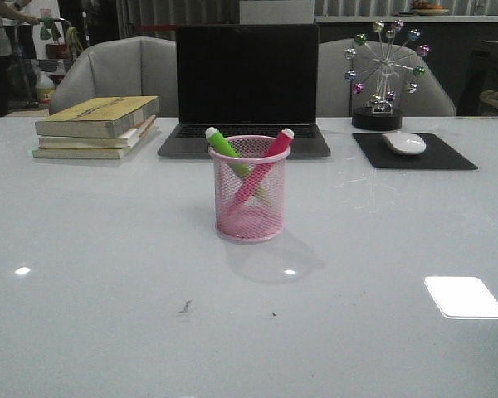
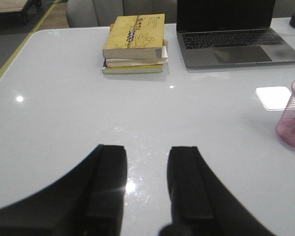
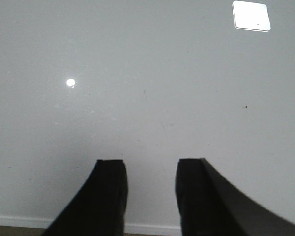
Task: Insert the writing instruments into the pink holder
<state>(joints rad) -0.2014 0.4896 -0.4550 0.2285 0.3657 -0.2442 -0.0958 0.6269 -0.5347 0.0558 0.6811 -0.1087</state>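
Fingers [image 2: 110, 187] of left gripper [image 2: 147, 184] and right gripper [image 3: 150, 196] parted, holding nothing, over bare table [image 1: 91, 274]. Green marker [image 1: 226, 147] and pink marker [image 1: 266, 162] stand crossed in holder [image 1: 250, 199], mid-table. Book [image 2: 135, 35] lettering unreadable.

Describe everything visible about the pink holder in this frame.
The pink holder is a wire-mesh cylinder with a solid rim and base, tapering slightly toward the base. It stands upright on the glossy white table, in front of the laptop. Inside, the green marker and pink marker lean crossed against its rim, their whitish caps sticking out above. Neither claw touches it. In the left wrist view only its edge shows.
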